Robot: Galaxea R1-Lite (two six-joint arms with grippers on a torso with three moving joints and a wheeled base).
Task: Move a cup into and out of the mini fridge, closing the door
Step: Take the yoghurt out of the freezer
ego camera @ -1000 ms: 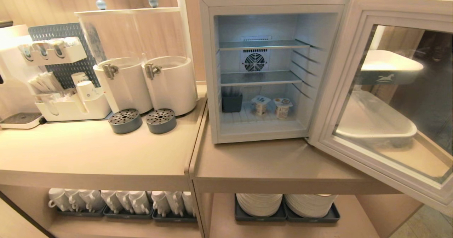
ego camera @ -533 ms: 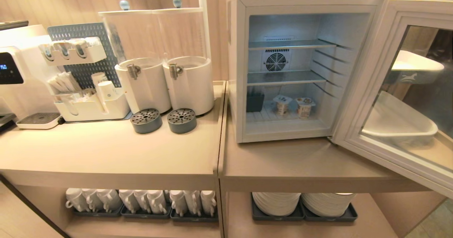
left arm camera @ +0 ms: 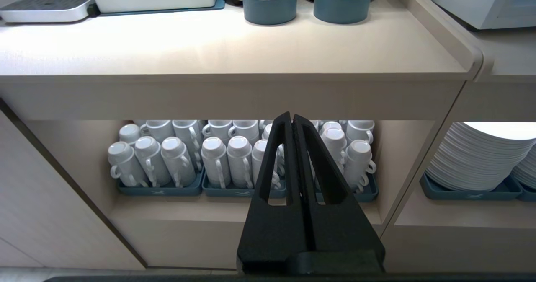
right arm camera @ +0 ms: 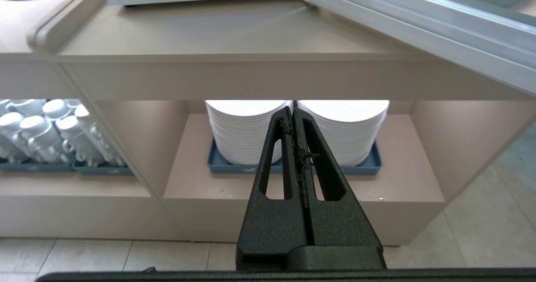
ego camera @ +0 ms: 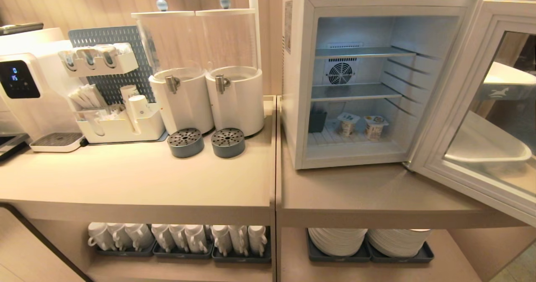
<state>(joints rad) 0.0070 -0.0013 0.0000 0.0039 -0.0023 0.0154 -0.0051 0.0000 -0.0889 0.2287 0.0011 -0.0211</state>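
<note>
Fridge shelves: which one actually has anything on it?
Only the bottom level of the mini fridge: two small cups and a dark container. The two wire shelves above are bare.

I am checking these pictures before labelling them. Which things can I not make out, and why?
- The door, head view: cut off by the right edge.
- Labels on the two small cups in the mini fridge, head view: too small to read.
- Rear mugs, left wrist view: hidden by the shut left gripper.
- Plate stacks, right wrist view: partly hidden by the shut right gripper.
</note>
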